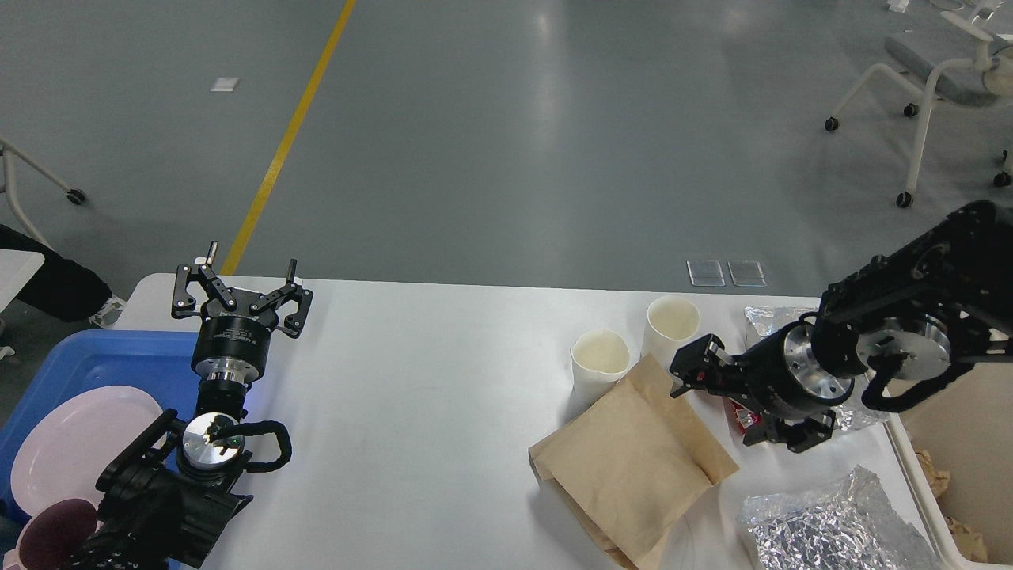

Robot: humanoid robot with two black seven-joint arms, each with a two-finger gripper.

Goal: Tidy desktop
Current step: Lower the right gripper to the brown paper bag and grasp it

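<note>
White glossy desktop (411,380), L gripper (252,273) wide open w/ nothing, R gripper (687,372) unclear.

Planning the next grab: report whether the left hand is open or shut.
Open: the left hand shows its two fingers spread wide apart, empty, above the desktop.

Both arms matte black, built of blocky links with polished silver discs at the wrist joints and looped black cables alongside. Left gripper (244,279): black cylindrical body, silver collar, linkage jaws tipped pale. Right gripper (700,372): chunky black housing, silver ring, small red marks.
</note>
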